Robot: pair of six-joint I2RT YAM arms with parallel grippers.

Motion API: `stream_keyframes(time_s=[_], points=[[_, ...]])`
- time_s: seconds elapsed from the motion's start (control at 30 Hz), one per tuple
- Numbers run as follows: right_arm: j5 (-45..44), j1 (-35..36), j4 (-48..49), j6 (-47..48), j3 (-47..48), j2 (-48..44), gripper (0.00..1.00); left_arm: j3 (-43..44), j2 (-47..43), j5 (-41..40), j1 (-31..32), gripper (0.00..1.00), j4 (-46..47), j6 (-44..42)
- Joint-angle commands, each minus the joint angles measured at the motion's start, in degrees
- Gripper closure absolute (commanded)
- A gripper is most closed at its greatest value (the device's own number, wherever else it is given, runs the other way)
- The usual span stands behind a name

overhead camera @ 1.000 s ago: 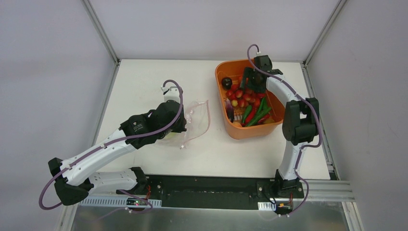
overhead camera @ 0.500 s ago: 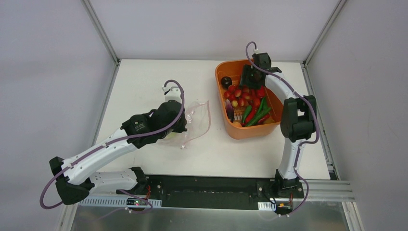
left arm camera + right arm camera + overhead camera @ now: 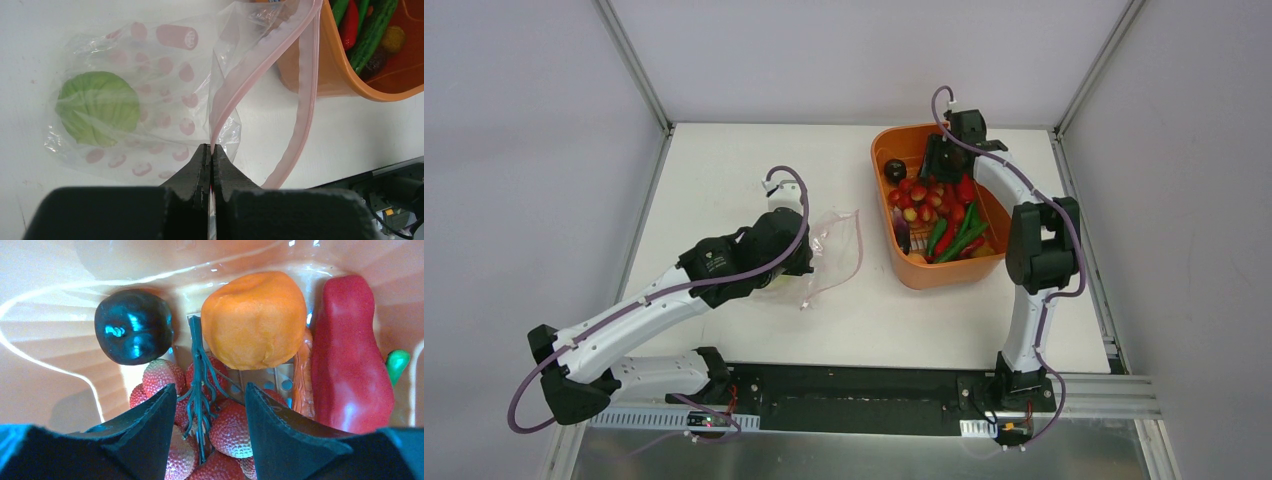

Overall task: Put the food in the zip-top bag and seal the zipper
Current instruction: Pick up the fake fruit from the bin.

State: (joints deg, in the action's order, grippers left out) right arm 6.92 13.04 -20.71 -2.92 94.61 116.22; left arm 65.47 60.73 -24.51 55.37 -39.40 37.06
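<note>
The clear zip-top bag (image 3: pixel 834 248) lies left of the orange tub, and also shows in the left wrist view (image 3: pixel 150 100). A light green cabbage piece (image 3: pixel 97 107) sits inside it. My left gripper (image 3: pixel 210 150) is shut on the pink zipper strip (image 3: pixel 305 95) and holds the mouth open. My right gripper (image 3: pixel 210 392) is open inside the tub, over a bunch of red bumpy fruits (image 3: pixel 227 432) on a green stem. An orange piece (image 3: pixel 255 320), a dark purple piece (image 3: pixel 132 332) and a red pepper (image 3: pixel 350 365) lie just beyond its fingers.
The orange tub (image 3: pixel 921 273) stands at the right middle of the table, holding red and green peppers (image 3: pixel 954 235). The right arm reaches over its right rim. Metal frame posts border the table at the back corners.
My right gripper has shifted slightly left and further into the far end of the tub. The left arm and the bag have hardly moved.
</note>
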Motion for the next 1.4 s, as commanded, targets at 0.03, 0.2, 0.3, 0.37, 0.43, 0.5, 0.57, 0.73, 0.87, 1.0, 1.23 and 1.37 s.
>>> stream_keyframes(time_s=[0.03, 0.2, 0.3, 0.37, 0.43, 0.5, 0.57, 0.73, 0.87, 1.0, 1.23, 1.37], points=[[1.8, 0.0, 1.4, -0.7, 3.9, 2.4, 0.48, 1.2, -0.1, -1.1, -0.7, 1.00, 0.5, 0.3], [2.7, 0.1, 2.0, -1.1, 3.5, 3.8, 0.58, 0.3, -0.9, -1.5, -0.6, 1.00, 0.4, 0.6], [0.8, 0.1, 1.8, -0.9, 3.0, 3.3, 0.70, -0.1, -1.2, -1.9, -0.7, 1.00, 0.3, 0.8], [0.9, 0.1, 1.8, -1.0, 2.6, 2.1, 0.89, -0.2, -1.4, -1.8, -0.6, 1.00, 0.4, 0.8], [1.5, 0.0, 2.5, -1.4, 1.4, -0.2, 0.93, -0.2, -1.3, -1.8, -0.7, 1.00, 0.5, 0.8], [1.3, 0.1, 2.8, -1.6, 0.2, -3.8, 1.00, 0.0, -1.2, -1.5, -0.7, 1.00, 0.5, 0.8], [0.3, 0.1, 3.8, -1.7, -2.1, -7.5, 1.00, 0.1, -1.3, -1.1, -0.7, 1.00, 0.5, 0.9], [-2.5, 0.0, 8.0, -3.3, -9.5, -18.6, 1.00, 0.0, -1.6, 0.3, -0.6, 1.00, 2.0, 1.0], [-4.8, 0.0, 13.6, -5.3, -17.4, -27.3, 1.00, 0.1, -1.2, 1.5, -0.6, 1.00, 2.9, 1.1], [-6.5, 0.0, 16.3, -6.8, -22.3, -33.7, 1.00, 0.0, -0.9, 2.4, -0.6, 1.00, 3.5, 1.3], [-2.0, 0.1, 18.4, -12.6, -25.8, -43.9, 1.00, 1.6, 0.9, 3.4, -0.6, 1.00, 3.5, 1.4], [5.1, 0.1, 20.4, -18.0, -27.9, -49.1, 1.00, 2.7, 1.9, 3.8, -0.6, 1.00, 3.5, 1.3]])
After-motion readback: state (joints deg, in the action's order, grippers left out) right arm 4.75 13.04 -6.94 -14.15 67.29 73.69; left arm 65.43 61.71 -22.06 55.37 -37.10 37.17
